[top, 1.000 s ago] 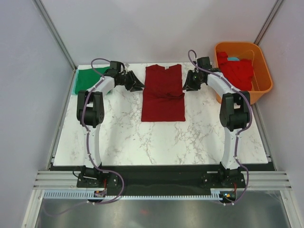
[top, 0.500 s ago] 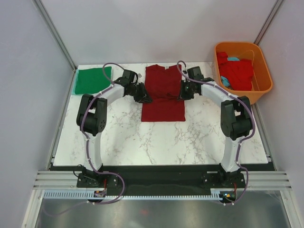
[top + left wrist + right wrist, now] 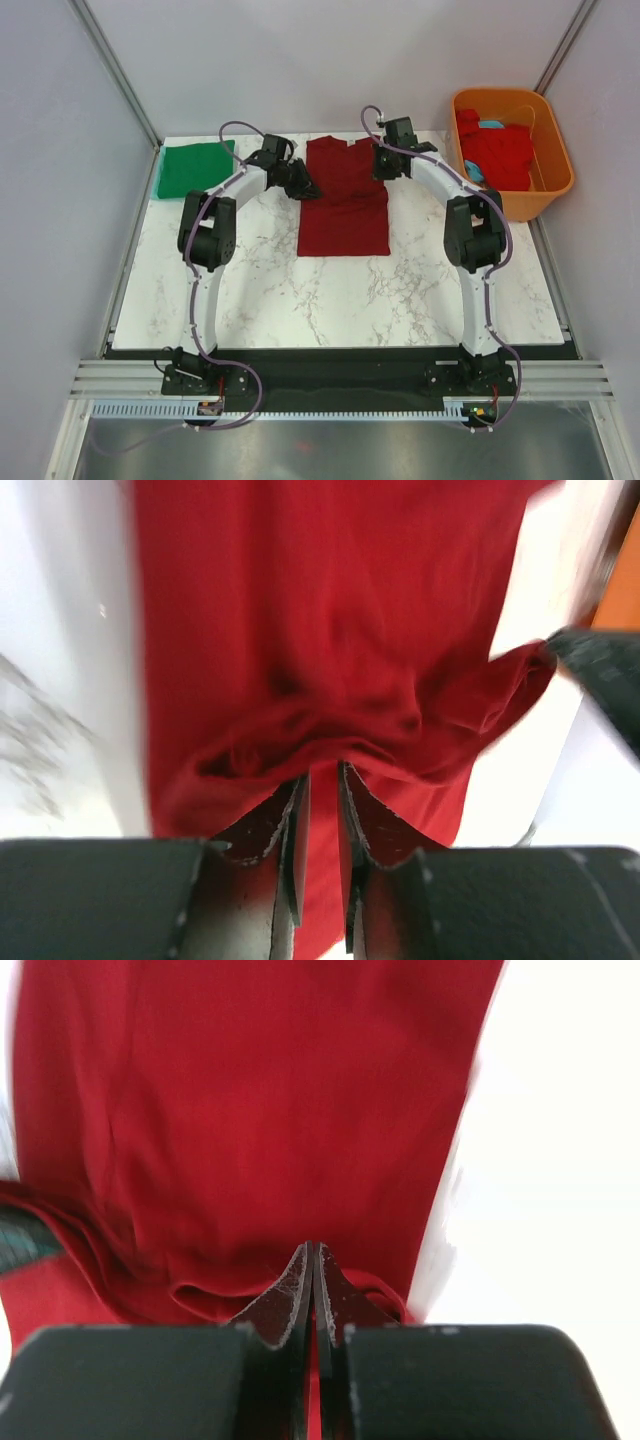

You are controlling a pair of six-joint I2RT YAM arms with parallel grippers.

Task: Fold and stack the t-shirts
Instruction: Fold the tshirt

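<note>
Grips look set: left hand [image 3: 322, 776] and right hand [image 3: 313, 1252] each pinch a side edge of the shirt [image 3: 345, 215], lying far-centre on the tabletop [image 3: 300, 290]. Best lift both edges together, level, then carry them to the near hem, squarely. A second ago both hands stood spread, just outside the shirt.

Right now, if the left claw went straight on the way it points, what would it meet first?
The dark red shirt: the left claw pinches its edge, and more cloth lies ahead.
</note>
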